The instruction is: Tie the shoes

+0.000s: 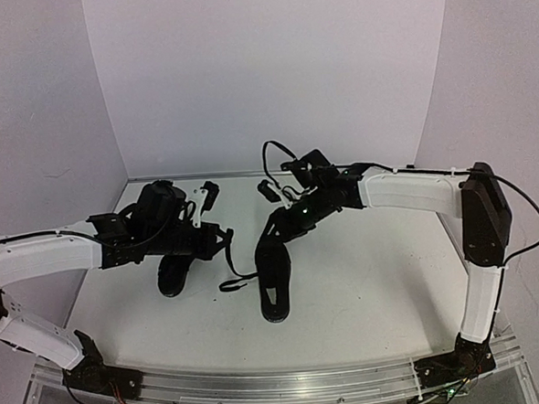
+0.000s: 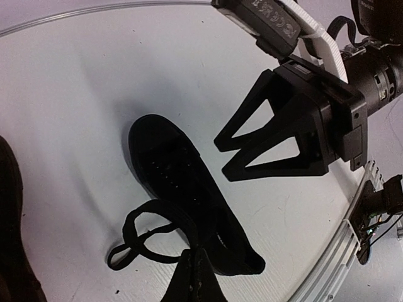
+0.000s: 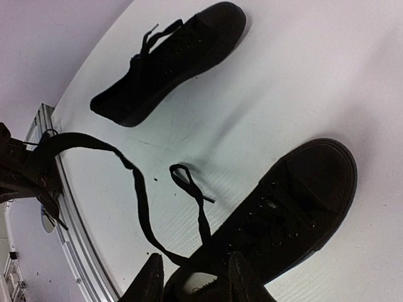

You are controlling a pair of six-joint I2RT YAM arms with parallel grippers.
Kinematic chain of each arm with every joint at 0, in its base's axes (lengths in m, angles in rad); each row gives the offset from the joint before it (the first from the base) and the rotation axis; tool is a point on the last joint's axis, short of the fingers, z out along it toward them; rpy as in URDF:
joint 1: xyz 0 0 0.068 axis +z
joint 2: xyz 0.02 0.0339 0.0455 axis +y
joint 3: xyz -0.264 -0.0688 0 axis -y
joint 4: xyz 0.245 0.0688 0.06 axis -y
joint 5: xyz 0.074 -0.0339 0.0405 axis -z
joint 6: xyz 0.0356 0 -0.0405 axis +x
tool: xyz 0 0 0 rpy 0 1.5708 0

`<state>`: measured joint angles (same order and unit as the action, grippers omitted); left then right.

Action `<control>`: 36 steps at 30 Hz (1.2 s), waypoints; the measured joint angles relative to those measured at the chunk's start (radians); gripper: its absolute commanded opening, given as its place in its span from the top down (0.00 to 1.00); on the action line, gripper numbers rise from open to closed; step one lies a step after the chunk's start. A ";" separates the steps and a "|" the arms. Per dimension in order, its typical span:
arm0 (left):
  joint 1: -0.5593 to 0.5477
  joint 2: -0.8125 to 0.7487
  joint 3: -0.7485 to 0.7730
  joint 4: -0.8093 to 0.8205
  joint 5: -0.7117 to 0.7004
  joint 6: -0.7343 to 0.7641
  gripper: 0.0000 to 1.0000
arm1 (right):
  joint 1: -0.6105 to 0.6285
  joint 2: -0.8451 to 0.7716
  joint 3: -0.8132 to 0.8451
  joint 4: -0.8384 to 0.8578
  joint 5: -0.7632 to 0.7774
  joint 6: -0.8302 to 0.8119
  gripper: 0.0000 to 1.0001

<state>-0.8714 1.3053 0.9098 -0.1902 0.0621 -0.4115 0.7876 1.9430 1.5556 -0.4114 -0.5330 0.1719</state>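
Your left claw (image 2: 192, 261) is clenched on the thin black lace (image 3: 75, 138), holding it out sideways from the all-black low-top shoe (image 2: 170, 170) on the white counter (image 2: 75, 94), likely for looping slack. Your right claw (image 2: 221, 157) hangs released over that shoe.

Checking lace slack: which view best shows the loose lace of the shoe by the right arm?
Right wrist: the thin black lace runs clear from the black low-top shoe across the white table. Left wrist shows one loop; top external, a small curl.
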 measured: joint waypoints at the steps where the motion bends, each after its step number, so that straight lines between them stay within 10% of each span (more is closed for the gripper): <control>1: -0.001 0.019 0.005 0.013 0.013 -0.005 1.00 | 0.000 0.009 0.006 -0.013 0.004 -0.017 0.70; 36: -0.003 -0.005 -0.236 0.203 0.100 -0.192 1.00 | 0.125 0.197 0.170 -0.212 0.212 -0.294 0.76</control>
<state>-0.8742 1.3003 0.6735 0.0124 0.1622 -0.6036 0.9130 2.1400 1.7260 -0.6234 -0.3211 -0.1224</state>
